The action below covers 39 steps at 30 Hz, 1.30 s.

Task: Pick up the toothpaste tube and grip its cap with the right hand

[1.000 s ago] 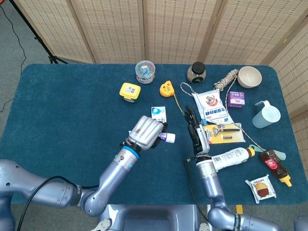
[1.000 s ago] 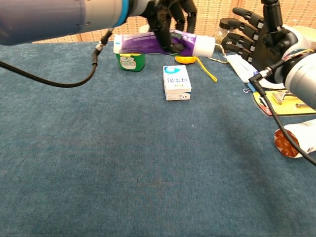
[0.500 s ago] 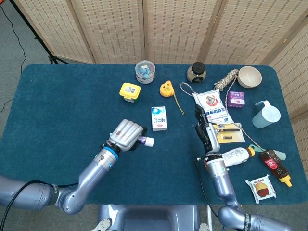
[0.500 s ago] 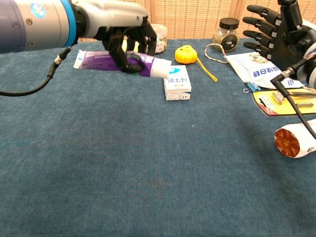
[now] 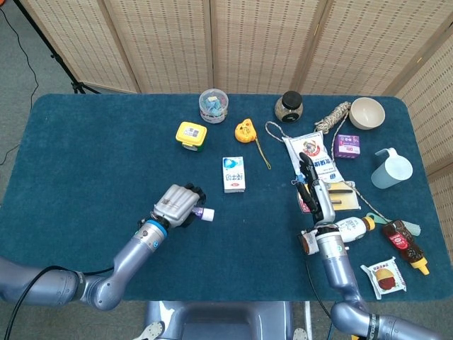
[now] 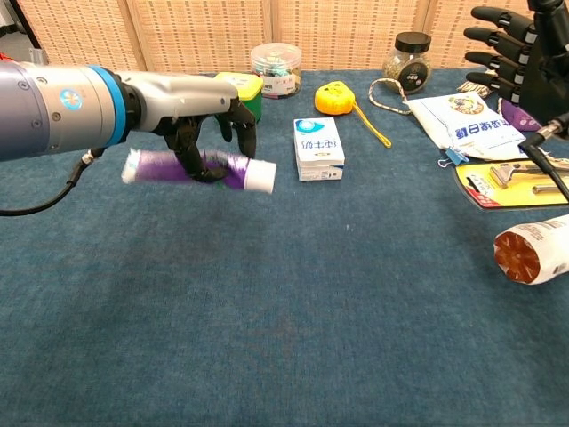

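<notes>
My left hand (image 5: 175,204) (image 6: 206,124) grips a purple toothpaste tube (image 6: 191,167) around its middle, holding it level just above the blue cloth. The white cap (image 5: 207,212) (image 6: 261,178) points to the right. My right hand (image 5: 316,196) (image 6: 516,55) stands upright well to the right, fingers spread and holding nothing, far from the cap.
A white and blue box (image 5: 233,174) lies right of the tube. A razor pack (image 6: 524,182), a white pouch (image 5: 312,157) and a white bottle (image 6: 538,251) lie by my right hand. Jars, a yellow tape measure (image 5: 244,129), a bowl (image 5: 367,112) and a jug (image 5: 390,168) sit further back.
My left hand has carried the tube down and to the left, nearer the table's front. My right hand has drawn away to the right, staying open.
</notes>
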Motion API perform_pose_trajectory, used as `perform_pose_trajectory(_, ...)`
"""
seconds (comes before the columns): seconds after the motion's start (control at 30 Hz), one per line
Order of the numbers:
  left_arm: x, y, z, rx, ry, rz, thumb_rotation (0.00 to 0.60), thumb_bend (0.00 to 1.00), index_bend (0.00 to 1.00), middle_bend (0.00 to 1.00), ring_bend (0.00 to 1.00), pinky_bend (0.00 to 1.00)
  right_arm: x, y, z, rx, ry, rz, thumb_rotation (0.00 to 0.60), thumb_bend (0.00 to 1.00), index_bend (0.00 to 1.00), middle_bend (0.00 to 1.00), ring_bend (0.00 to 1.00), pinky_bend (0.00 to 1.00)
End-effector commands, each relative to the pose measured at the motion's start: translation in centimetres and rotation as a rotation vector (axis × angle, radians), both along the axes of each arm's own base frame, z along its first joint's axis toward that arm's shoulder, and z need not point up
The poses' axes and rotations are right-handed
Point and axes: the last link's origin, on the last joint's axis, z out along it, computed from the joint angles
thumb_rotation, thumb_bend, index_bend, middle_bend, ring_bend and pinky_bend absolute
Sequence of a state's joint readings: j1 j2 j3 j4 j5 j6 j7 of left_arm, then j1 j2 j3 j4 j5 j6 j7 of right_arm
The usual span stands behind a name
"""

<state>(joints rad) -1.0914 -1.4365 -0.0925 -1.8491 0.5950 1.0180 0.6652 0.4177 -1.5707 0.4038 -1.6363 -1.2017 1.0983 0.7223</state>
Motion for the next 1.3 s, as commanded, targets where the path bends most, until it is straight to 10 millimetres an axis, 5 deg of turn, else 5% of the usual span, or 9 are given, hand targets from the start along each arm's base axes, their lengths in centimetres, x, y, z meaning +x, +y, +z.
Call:
perform_pose_trajectory(0.03,-0.4,0.0,0.1,-0.013,0.003,0.015,0.6,0.71,0.04,0.04,0.01,0.31,0.0,-0.1,0.2,-0.005,0.008,0.004,0.133,0.0,0.0,0.0,0.0,0.0)
perform_pose_trajectory(0.2,-0.9,0.2,0.8,-0.01,-0.027,0.049,0.6,0.55,0.0,0.0,0.0,0.19,-0.7,-0.1,0.4,-0.013,0.034,-0.003,0.135,0.0,0.0,0.0,0.0,0.0)
perform_pose_trajectory(0.7,-5.4,-0.3,7.7,0.157,-0.17,0.117,0.6,0.54,0.0,0.0,0.0,0.19,-3.6,0.2,2.5,-0.028,0.26,0.023,0.151,0.0,0.0,0.0,0.0,0.0)
perform_pose_trajectory(1.0,-9.7,-1.8,12.1,0.284,-0.18,0.148,0.6,0.54,0.0,0.0,0.0,0.19,-5.9,0.6,4.3,-0.058,0.457,0.03,0.394,0.0,0.0,0.0,0.0,0.0)
perform_pose_trajectory(1.13,-11.8,-3.0,13.8,0.344,-0.155,0.159,0.6,0.54,0.0,0.0,0.0,0.19,-6.9,0.9,5.4,-0.094,0.563,0.017,0.587,0.0,0.0,0.0,0.0,0.0)
perform_pose_trajectory(1.3,-14.5,-4.3,15.7,0.425,-0.14,0.19,0.6,0.54,0.05,0.0,0.0,0.19,-8.6,1.7,6.9,-0.12,0.692,0.0,0.6,0.0,0.0,0.0,0.0,0.0)
